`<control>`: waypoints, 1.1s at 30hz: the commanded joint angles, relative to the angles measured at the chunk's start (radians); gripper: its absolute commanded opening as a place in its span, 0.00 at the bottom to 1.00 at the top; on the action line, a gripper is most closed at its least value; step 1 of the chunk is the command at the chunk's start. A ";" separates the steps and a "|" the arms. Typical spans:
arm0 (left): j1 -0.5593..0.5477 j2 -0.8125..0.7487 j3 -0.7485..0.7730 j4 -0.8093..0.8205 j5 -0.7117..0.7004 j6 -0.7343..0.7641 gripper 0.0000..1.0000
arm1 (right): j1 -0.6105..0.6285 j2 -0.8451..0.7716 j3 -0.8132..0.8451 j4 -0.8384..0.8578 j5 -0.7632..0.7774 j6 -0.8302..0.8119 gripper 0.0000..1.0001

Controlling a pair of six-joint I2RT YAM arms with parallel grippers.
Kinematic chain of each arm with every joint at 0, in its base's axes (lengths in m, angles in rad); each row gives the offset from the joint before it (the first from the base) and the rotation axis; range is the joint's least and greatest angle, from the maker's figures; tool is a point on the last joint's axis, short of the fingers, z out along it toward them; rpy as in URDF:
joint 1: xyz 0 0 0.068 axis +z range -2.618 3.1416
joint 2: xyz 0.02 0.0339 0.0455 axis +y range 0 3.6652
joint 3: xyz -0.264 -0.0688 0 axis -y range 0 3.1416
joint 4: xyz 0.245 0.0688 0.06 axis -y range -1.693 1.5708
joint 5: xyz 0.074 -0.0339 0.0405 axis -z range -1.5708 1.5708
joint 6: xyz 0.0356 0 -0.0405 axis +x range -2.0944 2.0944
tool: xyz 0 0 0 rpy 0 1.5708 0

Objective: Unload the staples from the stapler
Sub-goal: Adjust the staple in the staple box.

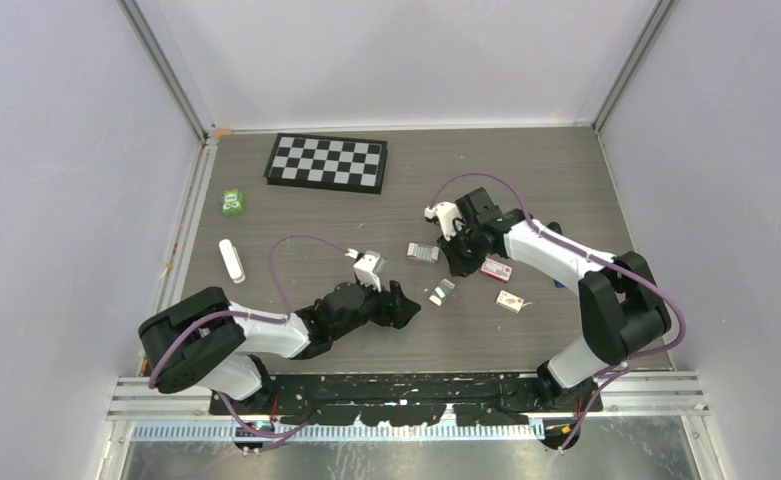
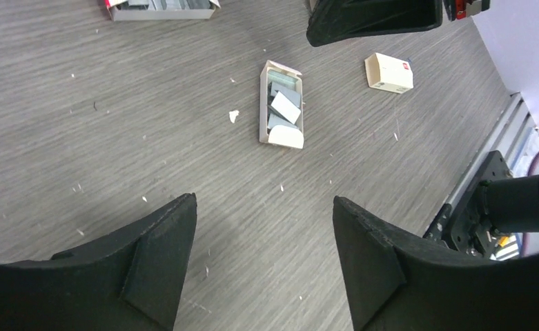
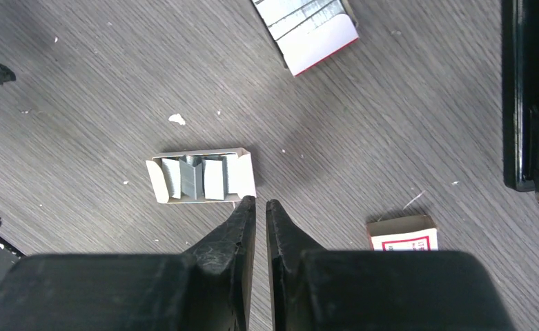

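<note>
1. My left gripper stands wide open, its two black fingers spread far apart, with only the grey wood-grain table showing between them
2. Ahead of those fingers and clear of them lies a small open staple box with grey strips of staples inside
3. My right gripper is closed almost fully, with a thin slit left between the fingertips, and it holds nothing
4. The same open staple box sits just beside my right fingertips, on their left; I cannot tell whether they touch it
5. The stapler, long and black, lies at the right edge of my right wrist view, well apart from my right fingers
6. A second box of staples with a red-edged white flap lies farther out, and a small closed box with a red-framed label sits near my right fingers
7. From above, a checkerboard lies at the far side of the table, with a green object and a white stick-shaped object near the left edge
</note>
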 commanded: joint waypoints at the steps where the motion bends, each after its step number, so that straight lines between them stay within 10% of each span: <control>1: 0.027 0.039 0.072 0.001 -0.022 -0.004 0.66 | -0.013 -0.001 0.024 0.030 -0.028 0.045 0.17; 12: 0.050 0.166 0.282 -0.208 -0.078 0.041 0.36 | -0.022 0.036 0.033 0.018 -0.004 0.046 0.17; 33: 0.058 0.334 0.411 -0.212 -0.049 0.072 0.29 | -0.022 0.112 0.049 -0.002 0.007 0.060 0.16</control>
